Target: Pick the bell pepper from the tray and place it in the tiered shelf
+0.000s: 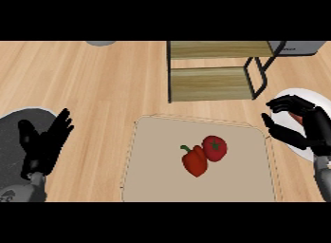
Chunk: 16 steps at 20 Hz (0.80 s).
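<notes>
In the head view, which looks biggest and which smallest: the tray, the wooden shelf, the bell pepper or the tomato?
1. tray: it covers the most area.
2. tiered shelf: smaller as seen, though it is cut off at the top and stands farther away.
3. bell pepper and tomato: they look about alike, so I won't rank them.

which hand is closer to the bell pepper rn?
Right. The right hand sits just past the tray's right edge, up-right of the bell pepper. The left hand is farther off, left of the tray.
</notes>
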### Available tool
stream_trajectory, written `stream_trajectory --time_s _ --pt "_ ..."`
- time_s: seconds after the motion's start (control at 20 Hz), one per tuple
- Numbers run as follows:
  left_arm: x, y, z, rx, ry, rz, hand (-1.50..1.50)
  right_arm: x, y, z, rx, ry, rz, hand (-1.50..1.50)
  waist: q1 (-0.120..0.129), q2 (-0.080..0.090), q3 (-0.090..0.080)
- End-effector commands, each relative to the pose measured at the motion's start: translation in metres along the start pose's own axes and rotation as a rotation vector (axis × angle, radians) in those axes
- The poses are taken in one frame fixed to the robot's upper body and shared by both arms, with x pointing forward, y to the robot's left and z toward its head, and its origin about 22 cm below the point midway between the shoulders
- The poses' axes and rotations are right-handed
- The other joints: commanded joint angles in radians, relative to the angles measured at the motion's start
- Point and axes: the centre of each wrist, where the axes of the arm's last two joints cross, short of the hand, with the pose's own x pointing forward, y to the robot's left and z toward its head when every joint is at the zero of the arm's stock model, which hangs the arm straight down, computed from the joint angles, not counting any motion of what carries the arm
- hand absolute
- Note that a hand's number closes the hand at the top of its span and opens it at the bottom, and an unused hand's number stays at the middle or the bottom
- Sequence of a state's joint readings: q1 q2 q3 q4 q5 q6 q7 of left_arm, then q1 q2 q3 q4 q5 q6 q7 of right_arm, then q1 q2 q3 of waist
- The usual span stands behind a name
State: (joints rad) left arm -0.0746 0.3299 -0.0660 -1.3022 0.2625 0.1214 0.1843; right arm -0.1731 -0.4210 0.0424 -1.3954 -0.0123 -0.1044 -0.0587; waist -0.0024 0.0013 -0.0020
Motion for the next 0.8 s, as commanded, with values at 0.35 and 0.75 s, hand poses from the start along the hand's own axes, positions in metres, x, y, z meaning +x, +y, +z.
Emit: stream_trajectory --time_s 0.35,0.75 --pt "-0.019 -0.013 0.017 -0.017 0.069 0.031 0.00 0.007 -0.035 0.038 0.397 -0.100 0.017 -1.50 -0.003 -0.006 0.002" --pt "-0.003 0.009 0.010 -0.037 0.063 0.030 0.00 0.103 -0.002 0.047 0.510 -0.053 0.195 -1.50 0.005 -0.006 0.000"
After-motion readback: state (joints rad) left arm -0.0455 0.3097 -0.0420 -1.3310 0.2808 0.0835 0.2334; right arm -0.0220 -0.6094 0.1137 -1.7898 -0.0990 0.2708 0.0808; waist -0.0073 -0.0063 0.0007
